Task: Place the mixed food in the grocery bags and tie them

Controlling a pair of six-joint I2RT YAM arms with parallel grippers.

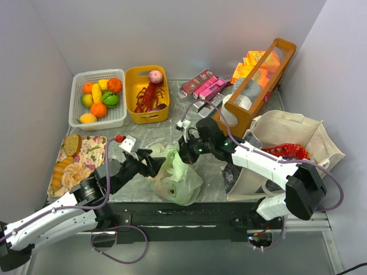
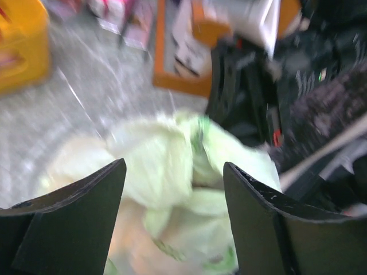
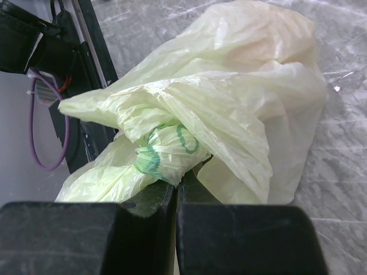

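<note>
The pale green plastic bag [image 1: 176,179] lies bulging on the table near the front middle. My right gripper [image 1: 184,153] is at its top and is shut on a bunched part of the bag [image 3: 166,152] with green print. My left gripper [image 1: 153,165] is open at the bag's left side, its fingers apart over the plastic [image 2: 172,172]; that view is blurred. The beige canvas tote [image 1: 289,137] stands at the right with a shiny red packet [image 1: 287,151] in its mouth. Toy bread [image 1: 71,145] lies on a floral tray at the left.
A white basket of toy fruit [image 1: 97,98] and a yellow basket [image 1: 147,94] with a red lobster stand at the back. Pink and maroon boxes [image 1: 205,86] lie beside a tall wooden crate [image 1: 261,83] tipped at the back right.
</note>
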